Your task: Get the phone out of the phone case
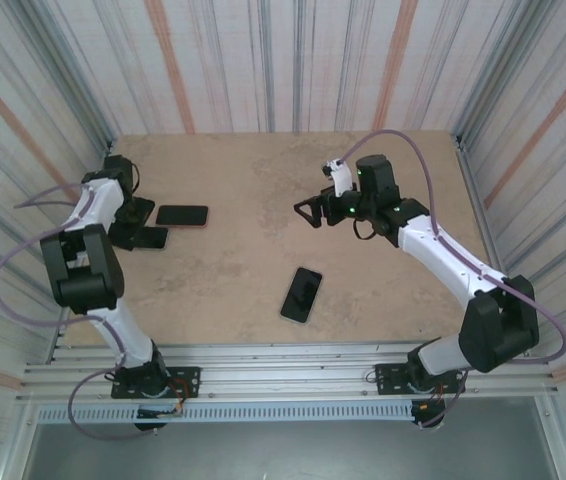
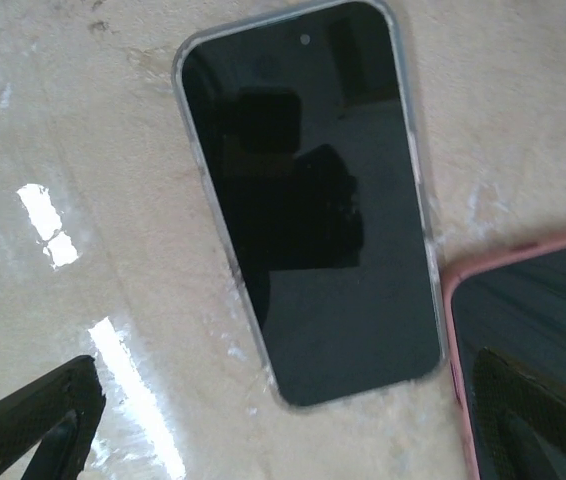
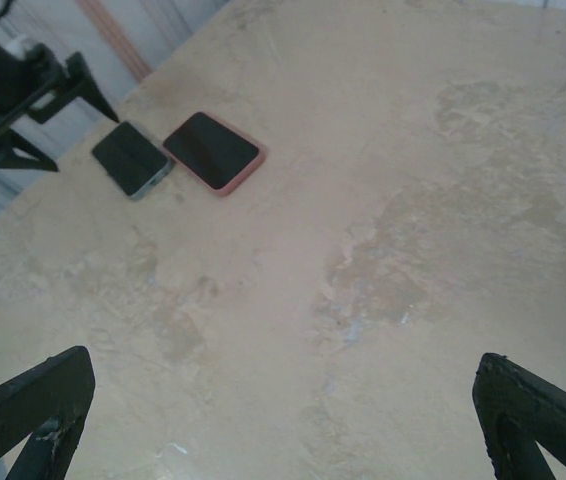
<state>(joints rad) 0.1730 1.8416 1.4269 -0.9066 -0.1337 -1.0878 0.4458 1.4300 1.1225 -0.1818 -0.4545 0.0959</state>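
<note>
This is a robot test cell, a lab rig rather than a home or shop. Ribbed sheet walls [image 1: 263,60] with orange stripes close in a bare beige table [image 1: 243,190] on three sides. Along its near edge runs an aluminium rail [image 1: 283,375], and bolted to it are a left arm [image 1: 83,268] and a right arm [image 1: 443,255], each trailing a loose cable [image 1: 395,132]. A few phones [image 1: 302,294] lie on the table as props.
</note>
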